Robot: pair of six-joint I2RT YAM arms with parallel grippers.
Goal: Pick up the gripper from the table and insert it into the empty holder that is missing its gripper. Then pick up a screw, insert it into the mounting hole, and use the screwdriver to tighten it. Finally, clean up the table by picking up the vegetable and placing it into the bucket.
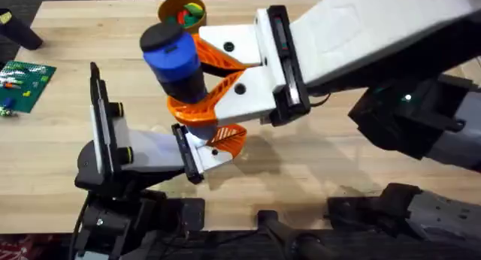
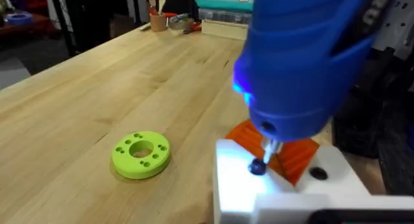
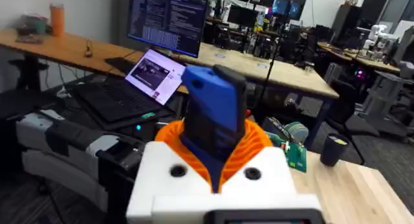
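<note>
At frame centre, my right jaws [image 1: 197, 80] clamp the thick blue-and-black cylindrical screwdriver [image 1: 174, 61] upright, tip on the white wedge-shaped holder's [image 2: 284, 191] screw [image 2: 257, 166]; left jaws: closed, empty.

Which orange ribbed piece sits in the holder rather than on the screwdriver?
The small orange gripper, against the white holder; the two longer ones belong to the right pincer, clamping the blue screwdriver.

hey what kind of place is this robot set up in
Probably a robotics lab or engineering workshop: a wooden workbench, desks with a laptop and a monitor showing code, and a green circuit board lying on the bench.
</note>
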